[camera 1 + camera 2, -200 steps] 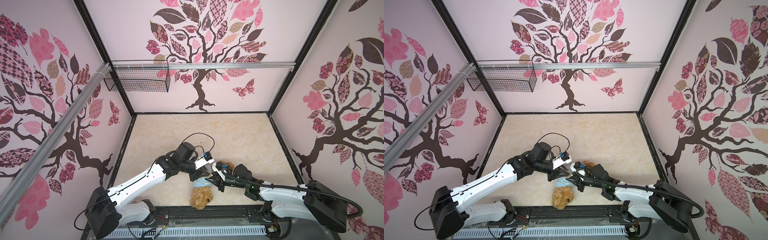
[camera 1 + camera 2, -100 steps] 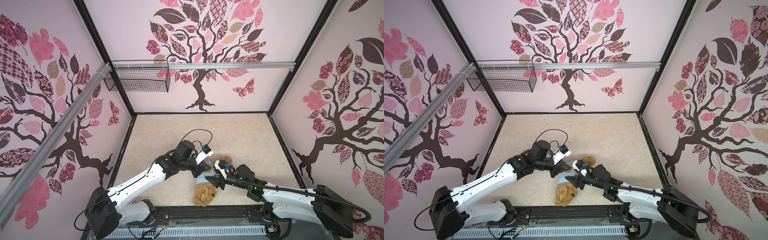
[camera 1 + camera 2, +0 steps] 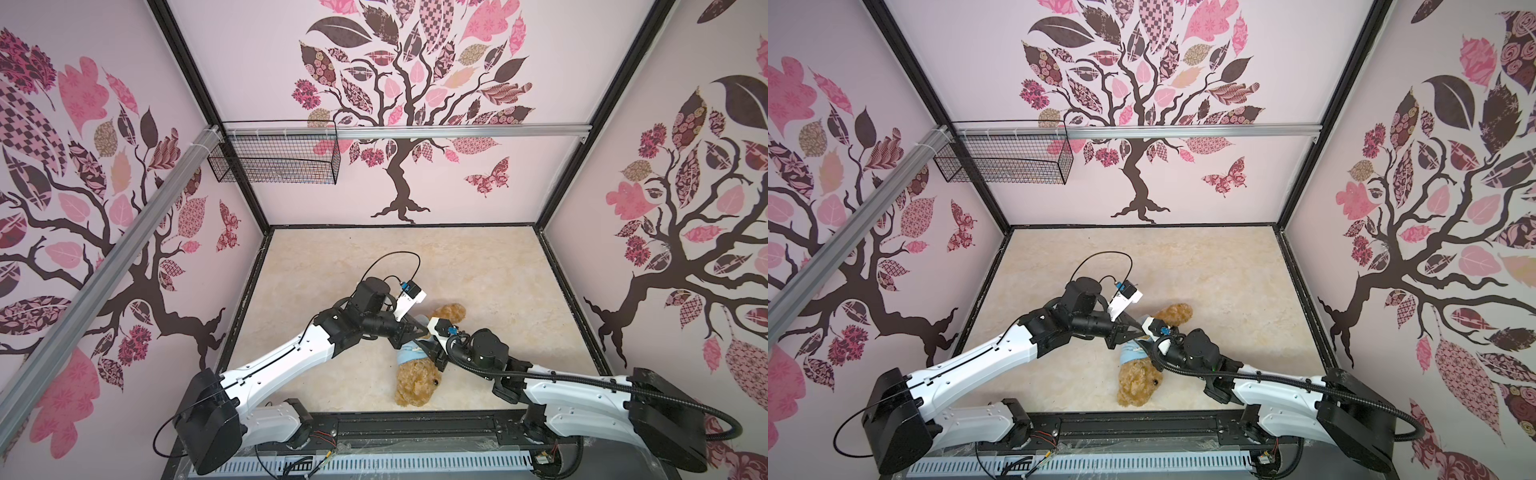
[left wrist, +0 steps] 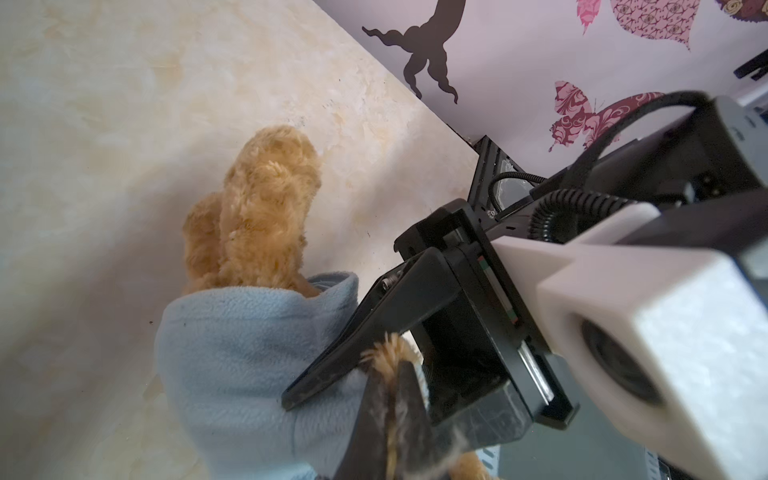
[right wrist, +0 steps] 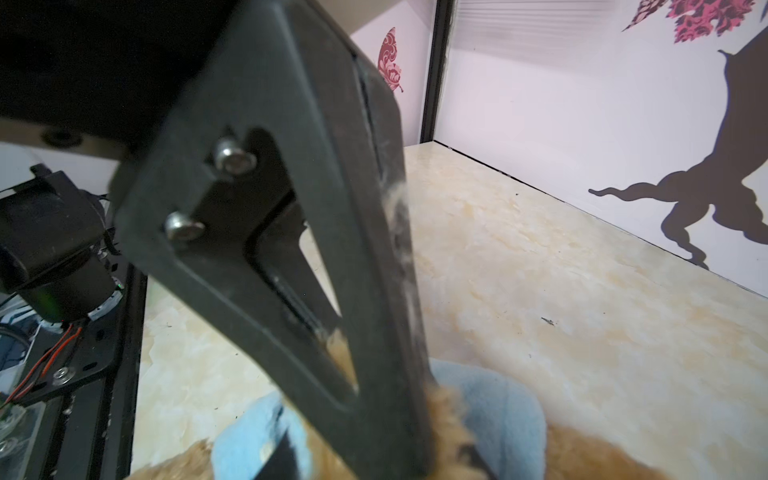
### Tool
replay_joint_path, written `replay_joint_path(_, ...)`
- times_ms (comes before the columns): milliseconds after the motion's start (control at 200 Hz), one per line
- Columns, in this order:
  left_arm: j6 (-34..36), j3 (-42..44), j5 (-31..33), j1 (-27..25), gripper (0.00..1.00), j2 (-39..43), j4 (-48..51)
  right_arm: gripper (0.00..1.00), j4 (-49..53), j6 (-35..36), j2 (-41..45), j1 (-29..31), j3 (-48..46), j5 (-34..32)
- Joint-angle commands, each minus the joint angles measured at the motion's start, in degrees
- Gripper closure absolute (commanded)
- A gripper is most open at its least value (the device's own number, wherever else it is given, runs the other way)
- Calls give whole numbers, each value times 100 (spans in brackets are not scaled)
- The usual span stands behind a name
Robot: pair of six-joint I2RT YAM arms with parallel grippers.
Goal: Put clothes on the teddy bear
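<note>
left gripper (image 5: 401, 419) pinching teddy bear (image 5: 590, 455), blue shirt (image 5: 498, 399)

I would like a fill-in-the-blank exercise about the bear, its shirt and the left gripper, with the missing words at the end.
1. The bear wears a light-____ shirt.
2. Its ____, with a dark eye, lies nearest the front edge of the table.
3. The left gripper is ____ on the bear's fur.
Missing words: blue; head; shut.
</note>
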State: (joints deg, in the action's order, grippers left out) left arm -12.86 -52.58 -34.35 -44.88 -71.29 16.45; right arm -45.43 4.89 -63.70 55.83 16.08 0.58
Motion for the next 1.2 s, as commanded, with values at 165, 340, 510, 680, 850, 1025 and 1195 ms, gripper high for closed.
replay_joint_path(165, -473, -301, -904, 260, 100, 256, -704, 53, 92, -526, -547, -27, -654, -775)
replay_joint_path(340, -175, -294, -847, 327, 100, 175, -506, 50, 183, -688, -542, -28, -638, -726)
replay_joint_path(510, -146, 142, -832, 404, 100, 23, -807, 45, 826, -719, 48, -29, -169, -511)
replay_joint_path(680, -389, 282, -898, 472, 100, -67, -1096, 43, 969, -496, 219, -29, -80, -328)
replay_joint_path(850, -645, 219, -952, 471, 100, 6, -1332, 49, 866, -591, -281, -46, -218, -242)
replay_joint_path(1025, -656, -60, -1311, 472, 100, 258, -1452, 52, 249, -1269, -1317, -125, -698, -145)
replay_joint_path(1195, -854, 191, -1461, 639, 100, 382, -1968, 48, 531, -1651, -1661, -121, -487, -174)
